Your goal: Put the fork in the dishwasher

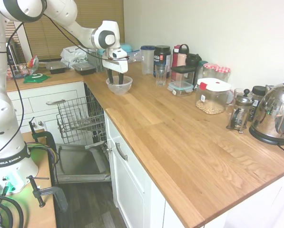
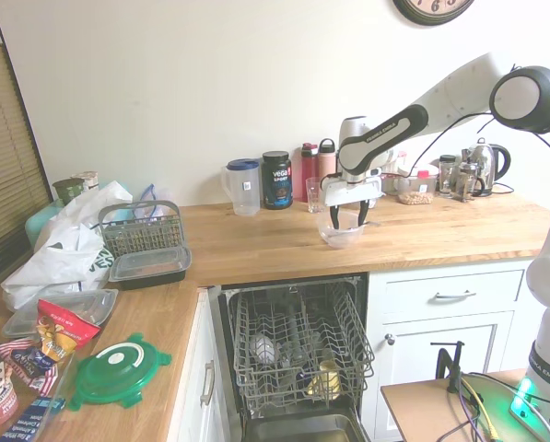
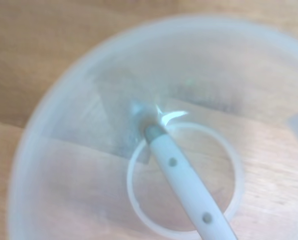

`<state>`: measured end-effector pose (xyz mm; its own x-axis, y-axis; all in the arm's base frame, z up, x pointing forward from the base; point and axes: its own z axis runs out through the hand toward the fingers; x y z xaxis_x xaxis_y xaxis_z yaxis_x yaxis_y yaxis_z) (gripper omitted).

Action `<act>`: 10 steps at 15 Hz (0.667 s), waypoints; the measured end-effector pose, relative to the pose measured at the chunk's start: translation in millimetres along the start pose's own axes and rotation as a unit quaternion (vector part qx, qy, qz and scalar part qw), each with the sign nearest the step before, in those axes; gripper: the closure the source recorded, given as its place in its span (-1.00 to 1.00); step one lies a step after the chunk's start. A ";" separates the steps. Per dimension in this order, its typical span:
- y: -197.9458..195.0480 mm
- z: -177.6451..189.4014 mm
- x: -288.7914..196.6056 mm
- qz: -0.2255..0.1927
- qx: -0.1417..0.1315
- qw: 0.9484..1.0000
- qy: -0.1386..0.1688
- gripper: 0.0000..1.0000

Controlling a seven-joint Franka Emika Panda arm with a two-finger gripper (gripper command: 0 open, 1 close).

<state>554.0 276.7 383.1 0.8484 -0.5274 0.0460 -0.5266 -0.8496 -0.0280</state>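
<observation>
The fork [image 3: 181,182] lies in the bowl [image 1: 119,85] on the surface [image 1: 180,137], above the dishwasher [image 2: 298,354]. The hand [image 1: 115,80] reaches into the bowl, fingers spread (fork seemingly between them). A poor pinch could tip the light bowl.

The white Franka arm [image 1: 70,21] comes in from the upper left of the first exterior view and from the right edge of the second, reaching out roughly level with its wrist [image 2: 353,138] bent downward. The gripper [image 1: 115,79] points straight down, its two dark fingers [image 2: 333,217] spread apart, slightly left of centre in the first exterior view's upper half.
</observation>
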 end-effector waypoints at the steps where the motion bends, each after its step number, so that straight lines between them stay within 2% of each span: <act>1: -3.8 1.6 2.4 0.000 -0.001 1.000 -0.002 1.00; 6: -15.8 0.7 5.5 -0.002 -0.016 1.000 -0.012 1.00; 10: -19.1 22.5 11.8 0.001 -0.036 0.999 -0.026 1.00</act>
<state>575.3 286.7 361.7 0.8476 -0.5306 -0.0065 -0.5299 -0.8470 0.0434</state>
